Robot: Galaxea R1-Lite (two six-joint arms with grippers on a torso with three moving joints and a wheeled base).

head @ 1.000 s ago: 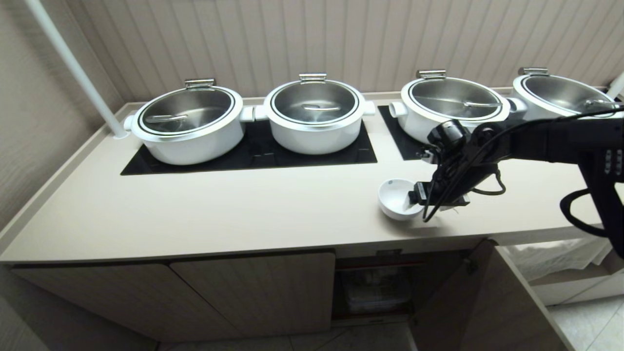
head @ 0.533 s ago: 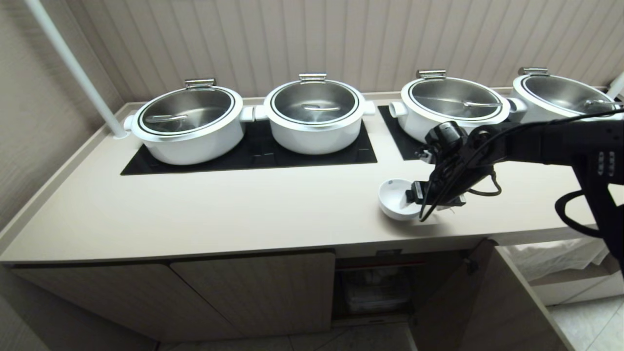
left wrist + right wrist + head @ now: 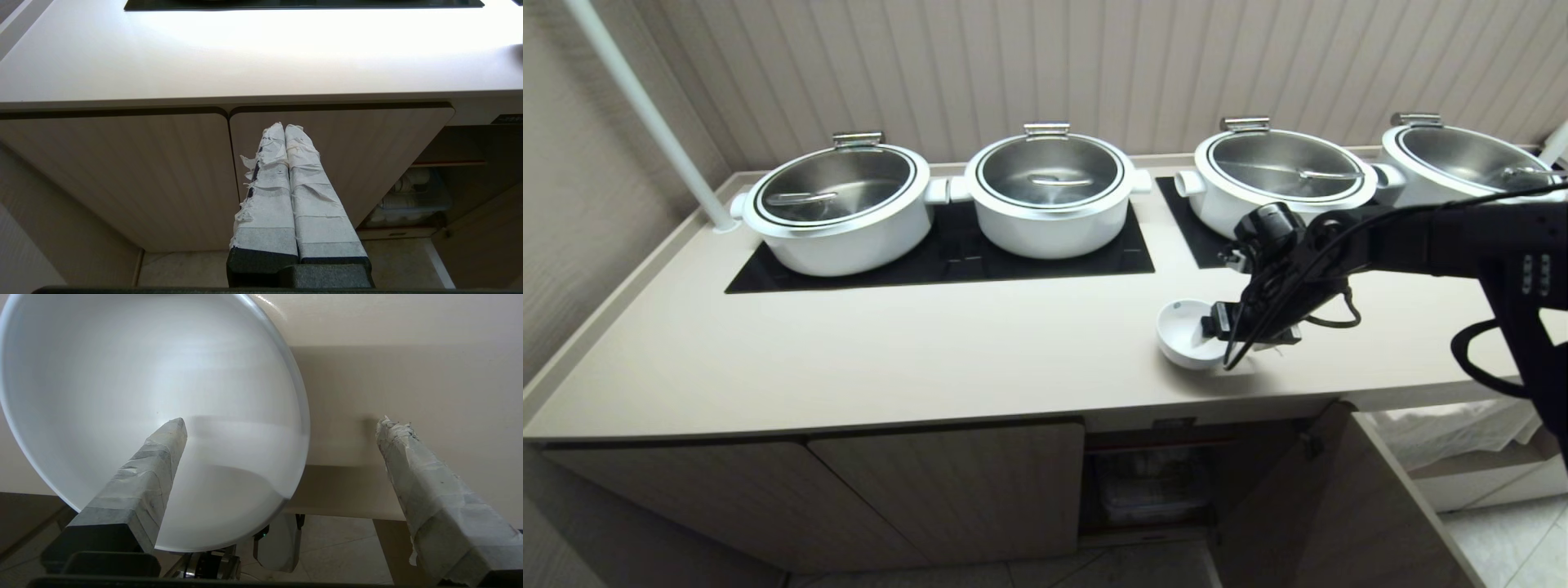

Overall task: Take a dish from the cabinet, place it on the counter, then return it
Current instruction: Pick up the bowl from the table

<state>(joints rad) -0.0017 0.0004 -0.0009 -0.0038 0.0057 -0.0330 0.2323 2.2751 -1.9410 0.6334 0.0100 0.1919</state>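
Observation:
The dish, a small white bowl, rests on the beige counter near its front edge, above the open cabinet. My right gripper is open at the bowl's right side. In the right wrist view one taped finger reaches inside the dish and the other finger stands outside it, well clear of the rim, so the right gripper straddles the wall without clamping it. My left gripper is shut and empty, parked low in front of the closed cabinet doors.
Several white pots with glass lids stand on black cooktop panels along the back. A white pole rises at the back left. A clear bin sits inside the open cabinet. A cloth-draped lower shelf lies at the right.

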